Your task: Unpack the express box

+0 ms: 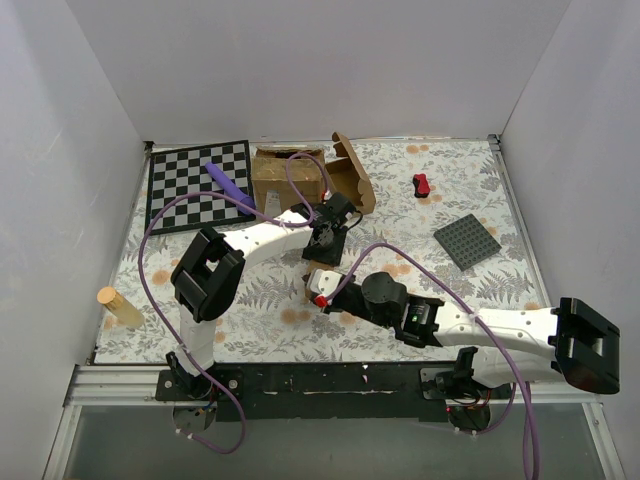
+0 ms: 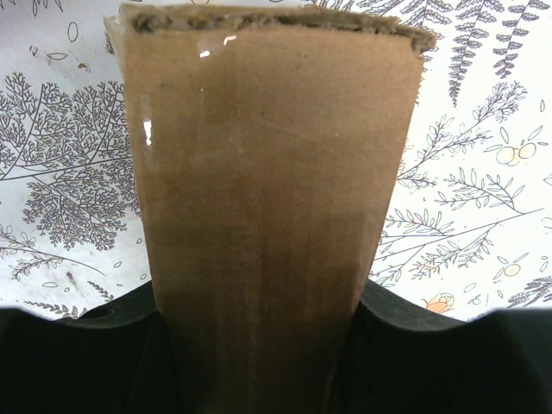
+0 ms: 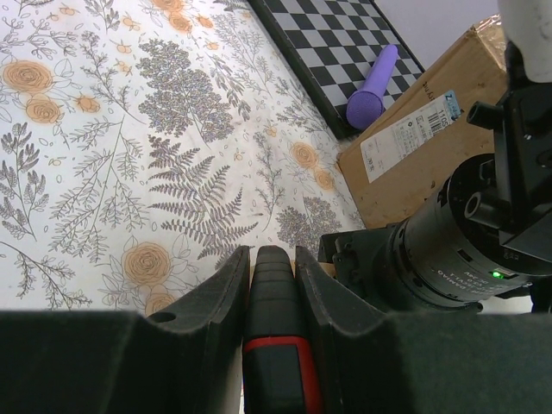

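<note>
Nearest you, your right pincer [image 3: 272, 259] is clenched on a black-and-red tool [image 3: 274, 362], well above the floral worktop [image 3: 103, 172]. Just beyond it, your left pincer [image 2: 263, 302] is grasping the express box [image 2: 276, 190]. The box's brown cardboard face runs out between the fingers, with its corrugated edge at the far end. From above, that box is mostly hidden under the pincer. Farther back sits a labelled brown box [image 3: 431, 164], and beside it a purple cylinder [image 3: 371, 86] lies on a checkered mat [image 3: 345, 43].
</note>
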You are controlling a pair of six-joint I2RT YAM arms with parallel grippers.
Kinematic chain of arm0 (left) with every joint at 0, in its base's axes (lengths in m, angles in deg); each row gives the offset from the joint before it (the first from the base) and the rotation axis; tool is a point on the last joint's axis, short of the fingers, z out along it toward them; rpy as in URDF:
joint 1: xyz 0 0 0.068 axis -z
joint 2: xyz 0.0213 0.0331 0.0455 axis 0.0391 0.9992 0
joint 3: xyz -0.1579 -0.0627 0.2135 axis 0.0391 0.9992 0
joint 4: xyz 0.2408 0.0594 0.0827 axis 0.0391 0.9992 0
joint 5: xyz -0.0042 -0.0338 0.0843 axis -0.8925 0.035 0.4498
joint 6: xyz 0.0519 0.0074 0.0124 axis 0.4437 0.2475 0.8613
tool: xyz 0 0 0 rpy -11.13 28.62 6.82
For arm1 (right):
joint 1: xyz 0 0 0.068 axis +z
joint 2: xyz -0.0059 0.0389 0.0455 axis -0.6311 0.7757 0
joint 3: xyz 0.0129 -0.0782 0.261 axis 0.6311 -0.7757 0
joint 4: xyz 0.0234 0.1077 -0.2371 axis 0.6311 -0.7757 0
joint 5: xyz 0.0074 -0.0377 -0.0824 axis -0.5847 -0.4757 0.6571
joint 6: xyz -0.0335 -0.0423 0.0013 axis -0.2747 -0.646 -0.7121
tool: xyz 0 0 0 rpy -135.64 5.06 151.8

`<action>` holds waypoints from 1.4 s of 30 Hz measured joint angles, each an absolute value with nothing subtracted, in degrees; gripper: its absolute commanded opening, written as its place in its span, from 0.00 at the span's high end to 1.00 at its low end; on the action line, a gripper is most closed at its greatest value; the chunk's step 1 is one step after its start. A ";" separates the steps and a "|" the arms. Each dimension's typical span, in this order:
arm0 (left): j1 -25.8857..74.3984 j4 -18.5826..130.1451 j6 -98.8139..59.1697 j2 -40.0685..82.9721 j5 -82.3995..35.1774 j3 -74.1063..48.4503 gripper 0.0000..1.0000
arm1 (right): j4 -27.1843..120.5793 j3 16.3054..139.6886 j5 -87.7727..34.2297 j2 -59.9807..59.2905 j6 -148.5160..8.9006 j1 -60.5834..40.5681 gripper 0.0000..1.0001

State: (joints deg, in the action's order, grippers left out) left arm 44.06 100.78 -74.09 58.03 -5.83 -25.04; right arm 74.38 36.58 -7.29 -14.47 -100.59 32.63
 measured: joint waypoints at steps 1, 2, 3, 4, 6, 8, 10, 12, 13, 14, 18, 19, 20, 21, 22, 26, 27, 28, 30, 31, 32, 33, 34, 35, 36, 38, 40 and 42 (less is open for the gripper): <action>44.08 100.78 -74.11 58.03 -5.83 -25.04 0.76 | 74.41 36.56 -7.29 -14.49 -100.61 32.63 0.99; 44.08 100.78 -74.09 58.03 -5.83 -25.04 0.76 | 74.38 36.51 -7.29 -14.55 -100.61 32.63 0.99; 44.08 100.78 -74.09 58.01 -5.83 -25.04 0.76 | 74.41 36.47 -7.29 -14.58 -100.59 32.63 0.99; 44.08 100.78 -74.11 58.03 -5.83 -25.04 0.76 | 74.43 36.41 -7.29 -14.64 -100.59 32.63 0.99; 44.08 100.78 -74.11 58.03 -5.83 -25.04 0.76 | 74.47 36.30 -7.32 -14.71 -100.57 32.63 0.99; 44.08 100.76 -74.11 58.03 -5.83 -25.04 0.76 | 74.45 36.30 -7.32 -14.82 -100.50 32.63 0.99; 44.10 100.78 -74.09 58.03 -5.83 -25.04 0.76 | 74.43 36.30 -7.38 -14.93 -100.30 32.63 0.99; 44.10 100.76 -74.09 58.03 -5.83 -25.04 0.76 | 74.43 36.30 -7.73 -14.97 -99.91 32.63 0.99; 44.10 100.76 -74.09 58.03 -5.83 -25.04 0.76 | 74.43 36.30 -7.82 -14.97 -99.78 32.63 0.99; 44.10 100.78 -74.09 58.03 -5.83 -25.04 0.76 | 74.43 36.30 -7.91 -14.97 -99.71 32.63 0.99; 44.10 100.76 -74.09 58.03 -5.83 -25.04 0.76 | 74.43 36.30 -8.39 -14.97 -99.32 32.63 0.99; 44.13 100.76 -74.09 58.03 -5.83 -25.04 0.76 | 74.36 36.30 -8.69 -14.97 -99.28 32.63 0.99; 44.13 100.76 -74.09 58.03 -5.83 -25.04 0.76 | 74.30 36.30 -8.82 -14.95 -99.26 32.63 0.99; 44.13 100.76 -74.09 58.03 -5.83 -25.04 0.76 | 74.28 36.30 -8.91 -14.95 -99.26 32.63 0.99; 44.13 100.76 -74.11 58.03 -5.83 -25.04 0.76 | 74.28 36.30 -9.00 -14.95 -99.26 32.63 0.99; 44.13 100.76 -74.09 58.03 -5.83 -25.04 0.76 | 74.25 36.30 -8.96 -14.88 -99.28 32.63 0.99; 44.15 100.76 -74.09 58.01 -5.83 -25.04 0.76 | 74.28 36.30 -8.93 -14.88 -99.26 32.63 0.99; 44.17 100.76 -74.09 58.01 -5.83 -25.04 0.76 | 74.25 36.30 -8.87 -14.86 -99.28 32.63 0.99; 44.26 100.76 -74.09 58.01 -5.83 -25.04 0.76 | 74.28 36.30 -8.72 -14.79 -99.28 32.63 0.99; 44.37 100.76 -74.09 58.03 -5.83 -25.04 0.76 | 74.30 36.30 -8.67 -14.69 -99.28 32.63 0.99; 44.45 100.78 -74.09 58.03 -5.85 -25.04 0.76 | 74.30 36.30 -8.58 -14.60 -99.28 32.63 0.99; 44.56 100.76 -74.09 58.03 -5.85 -25.04 0.76 | 74.28 36.30 -8.45 -14.45 -99.32 32.63 0.99; 44.65 100.74 -74.04 58.03 -5.85 -25.04 0.76 | 74.38 36.30 -8.30 -14.29 -99.32 32.63 0.99; 44.67 100.74 -74.02 58.03 -5.85 -25.04 0.76 | 74.45 36.30 -8.13 -14.20 -99.36 32.63 0.99; 44.67 100.74 -74.02 58.03 -5.85 -25.04 0.76 | 74.47 36.30 -7.95 -14.14 -99.36 32.63 0.99; 44.67 100.76 -74.02 58.03 -5.85 -25.04 0.76 | 74.56 36.30 -7.67 -13.90 -99.47 32.68 0.99; 44.67 100.76 -74.02 58.03 -5.85 -25.04 0.76 | 74.73 36.30 -7.34 -13.75 -99.56 32.81 0.99; 44.67 100.74 -74.02 58.03 -5.85 -25.04 0.77 | 74.73 36.30 -7.01 -13.75 -99.58 32.94 0.99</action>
State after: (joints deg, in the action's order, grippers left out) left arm 44.67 100.74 -74.02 58.03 -5.85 -25.04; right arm 74.73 36.30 -7.01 -13.75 -99.58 32.94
